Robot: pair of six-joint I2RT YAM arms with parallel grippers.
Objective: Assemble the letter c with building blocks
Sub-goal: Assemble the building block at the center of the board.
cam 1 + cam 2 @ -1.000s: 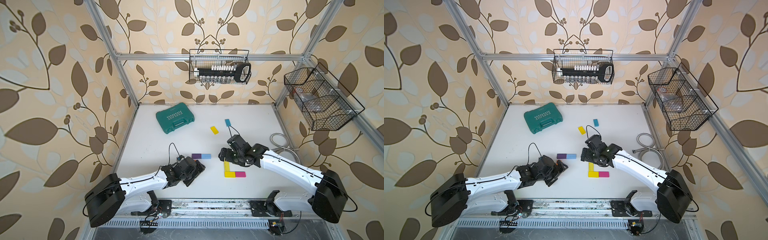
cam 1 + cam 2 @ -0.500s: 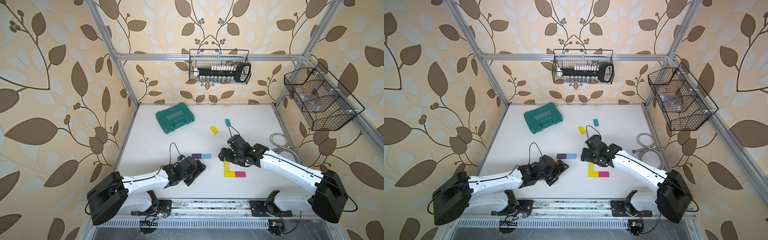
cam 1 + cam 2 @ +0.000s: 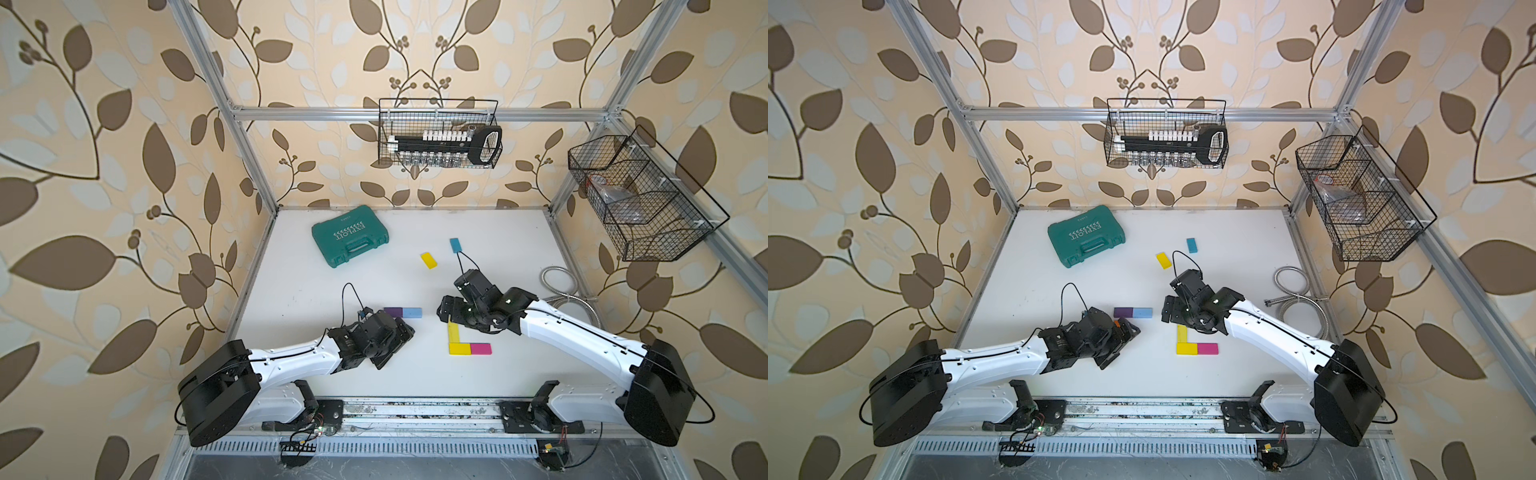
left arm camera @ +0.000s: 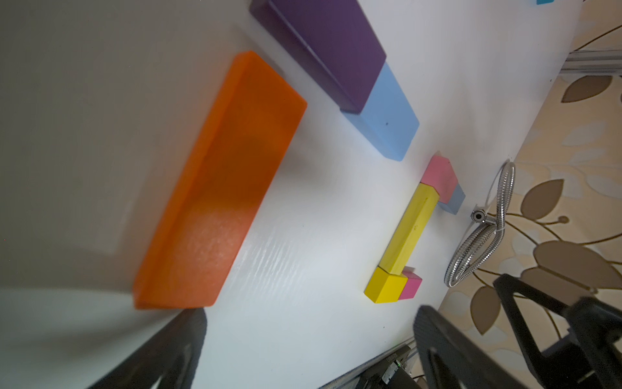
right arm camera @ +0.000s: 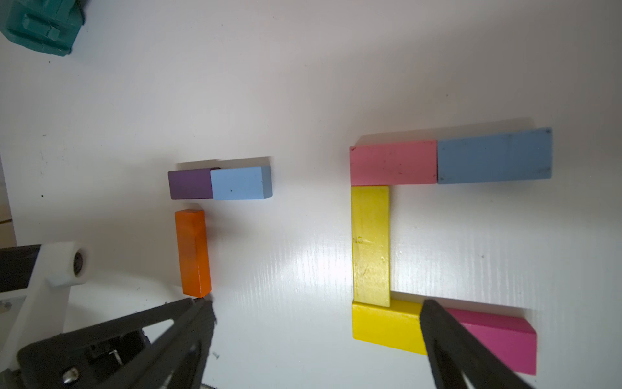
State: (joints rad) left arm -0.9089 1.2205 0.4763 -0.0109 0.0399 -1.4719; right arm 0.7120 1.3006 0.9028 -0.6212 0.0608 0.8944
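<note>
- Left claw [image 4: 303, 353] is wide open and empty. The orange block [image 4: 218, 182] lies just ahead of one finger, not between the jaws, so closing here could miss or skew it.
- Just beyond, the purple block [image 4: 323, 43] and blue block [image 4: 387, 114] touch end to end. Shoving orange could split them.
- Right claw [image 5: 316, 303], open and empty, hangs over the C shape [image 5: 370, 242]. Dropping lower could scatter it.

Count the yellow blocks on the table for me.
3. A loose yellow block lies near the teal block at the back; a long yellow block forms the letter's spine; a corner yellow block touches the magenta block. The arms may hide more.
</note>
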